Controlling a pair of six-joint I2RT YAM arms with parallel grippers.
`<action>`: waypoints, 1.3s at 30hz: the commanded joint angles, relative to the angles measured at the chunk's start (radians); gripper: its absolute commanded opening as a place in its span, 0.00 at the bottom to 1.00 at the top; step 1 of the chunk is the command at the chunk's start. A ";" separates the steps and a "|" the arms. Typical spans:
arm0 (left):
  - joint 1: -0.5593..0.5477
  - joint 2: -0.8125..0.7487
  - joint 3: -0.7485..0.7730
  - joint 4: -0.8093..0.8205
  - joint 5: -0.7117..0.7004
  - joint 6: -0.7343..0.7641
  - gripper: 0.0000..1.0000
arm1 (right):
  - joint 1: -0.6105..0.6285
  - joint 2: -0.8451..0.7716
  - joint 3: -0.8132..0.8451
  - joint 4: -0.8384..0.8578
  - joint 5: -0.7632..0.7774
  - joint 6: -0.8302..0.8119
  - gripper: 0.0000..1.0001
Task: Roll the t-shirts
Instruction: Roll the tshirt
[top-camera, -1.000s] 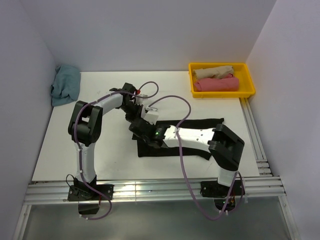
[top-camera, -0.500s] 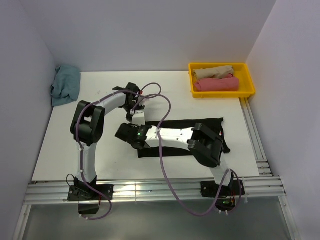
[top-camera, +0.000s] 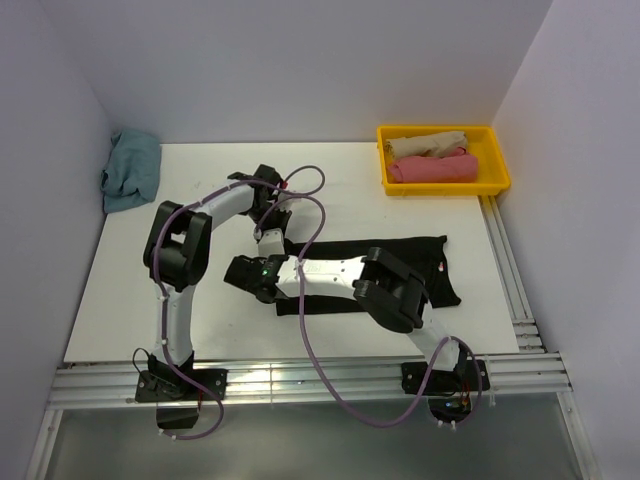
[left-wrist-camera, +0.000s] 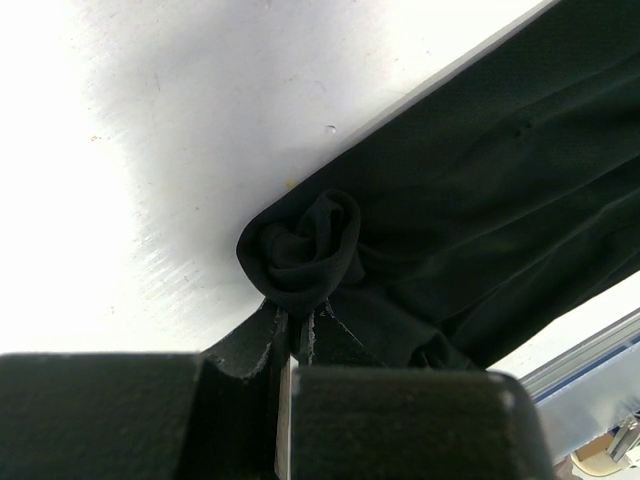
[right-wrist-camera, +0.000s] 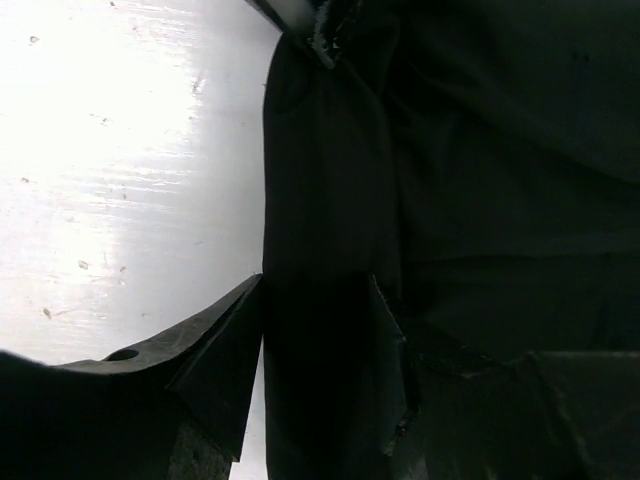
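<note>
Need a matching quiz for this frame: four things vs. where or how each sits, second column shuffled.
Things:
1. black shirt
2. pink shirt
3. blue shirt
4. left pincer

States:
A. rolled, in the yellow bin
B. shut on a rolled cloth end
C. bunched at the far-left corner of the table
D. laid out mid-table, one end rolled

Pairs: 1-D, 2-A, 3-C, 4-B
</note>
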 joint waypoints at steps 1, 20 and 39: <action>-0.004 0.011 0.037 -0.014 -0.002 0.015 0.00 | 0.007 0.007 0.021 -0.058 0.017 0.029 0.51; 0.048 -0.036 0.167 -0.009 0.164 0.030 0.61 | -0.088 -0.352 -0.576 0.669 -0.327 0.128 0.16; 0.138 -0.140 -0.215 0.279 0.396 0.000 0.70 | -0.331 -0.276 -1.080 1.717 -0.764 0.513 0.15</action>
